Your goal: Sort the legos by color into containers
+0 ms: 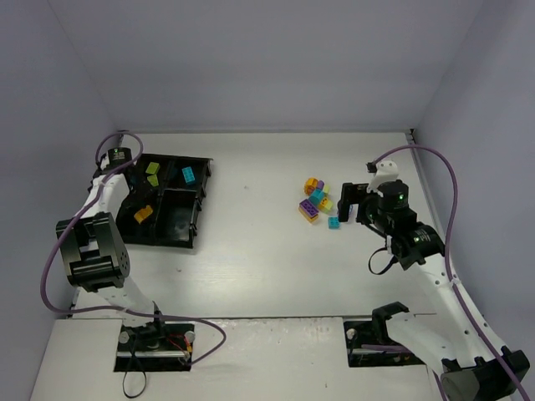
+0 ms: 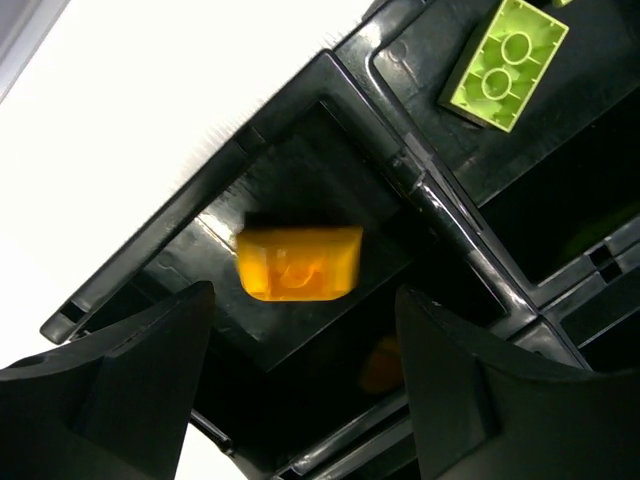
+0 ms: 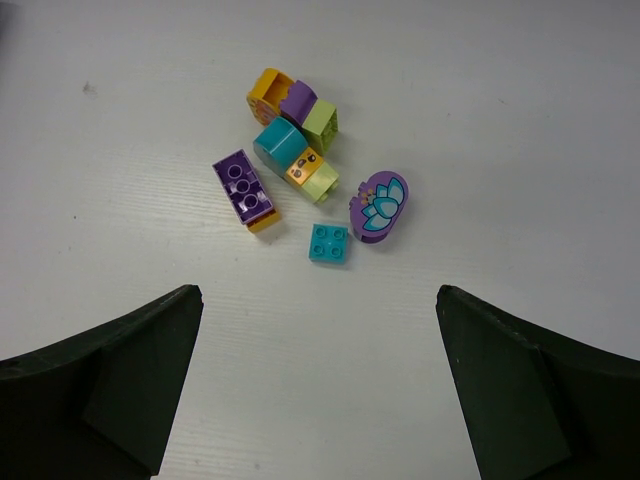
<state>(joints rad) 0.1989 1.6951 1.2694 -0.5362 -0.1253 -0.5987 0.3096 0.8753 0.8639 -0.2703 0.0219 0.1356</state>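
Note:
The black tray (image 1: pixel 197 203) lies at the left. Its far-left compartment holds a yellow-green lego (image 1: pixel 152 171), the far-right one a cyan lego (image 1: pixel 189 174), the near-left one an orange lego (image 1: pixel 143 214). My left gripper (image 2: pixel 304 290) hangs open over the near-left compartment. A blurred orange brick (image 2: pixel 298 262) shows just past its fingertips, touching neither. A yellow-green brick (image 2: pixel 503 65) lies in the neighbouring compartment. My right gripper (image 3: pixel 320 290) is open and empty above the table, short of a cluster of legos: a purple brick (image 3: pixel 245 187), a small cyan one (image 3: pixel 329 243) and an oval purple piece (image 3: pixel 379 206).
The near-right compartment (image 1: pixel 175 219) shows no brick. The loose cluster (image 1: pixel 316 200) sits right of the table's centre, just left of the right gripper (image 1: pixel 349 205). Grey walls close the table on three sides.

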